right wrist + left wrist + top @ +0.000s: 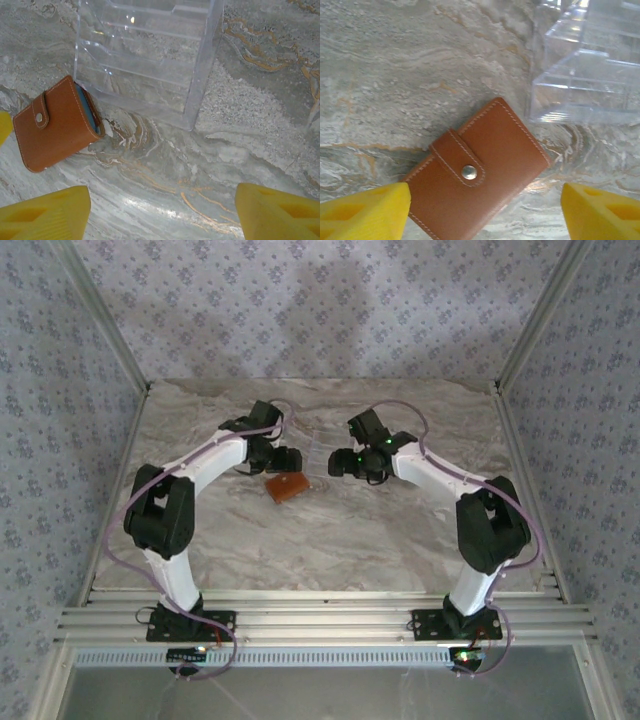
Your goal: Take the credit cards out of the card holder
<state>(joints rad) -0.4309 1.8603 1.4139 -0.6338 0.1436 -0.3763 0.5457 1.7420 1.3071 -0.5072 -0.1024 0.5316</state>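
Aluminium rails (320, 622) edge the near side of the grey-veined marble table (330, 540). The left gripper (482, 205) hangs spread and empty over the snapped-shut card holder (480, 175). The right gripper (162, 205), likewise spread and empty, has it ahead-left. Just beyond stands a clear tray (585, 85), then floral-papered walls (320, 310).

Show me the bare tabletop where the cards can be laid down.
Free: the wide stretch of table between the card holder and the arm bases, and the far corners beside the walls. Crowded: mid-table, where holder and clear tray sit close together.
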